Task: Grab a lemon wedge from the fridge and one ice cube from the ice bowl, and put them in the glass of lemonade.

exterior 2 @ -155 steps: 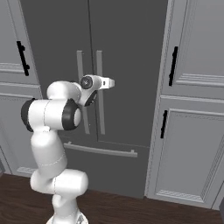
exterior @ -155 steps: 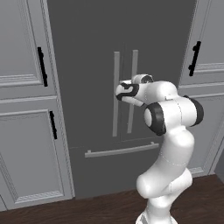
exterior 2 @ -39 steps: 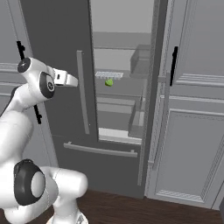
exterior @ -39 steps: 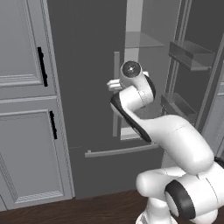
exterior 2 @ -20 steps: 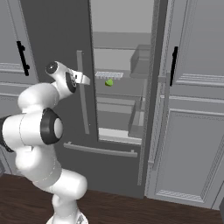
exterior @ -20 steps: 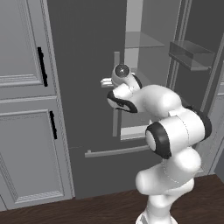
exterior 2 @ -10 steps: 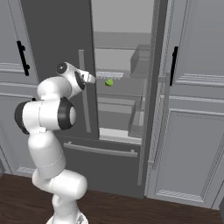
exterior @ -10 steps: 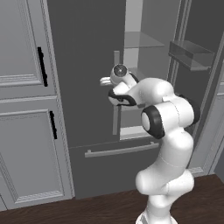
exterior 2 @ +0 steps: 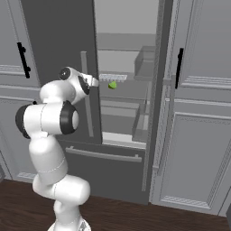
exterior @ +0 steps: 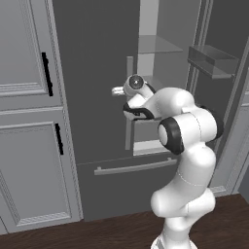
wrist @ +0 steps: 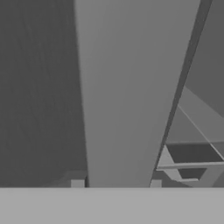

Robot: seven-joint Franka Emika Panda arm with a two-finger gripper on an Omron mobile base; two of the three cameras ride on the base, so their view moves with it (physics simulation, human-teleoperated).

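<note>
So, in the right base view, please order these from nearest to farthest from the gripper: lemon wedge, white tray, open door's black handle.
From the gripper:
1. white tray, just right, on the fridge shelf.
2. lemon wedge, beneath the tray's front edge; nearly a tie.
3. black handle, far right.

The fridge [exterior: 92, 73] looked matt dark grey, its shelves [exterior: 160, 44] clear glass; the cabinets [exterior: 24, 97] were matt painted panels, the floor [exterior 2: 135, 216] dark, glossy wood
</note>
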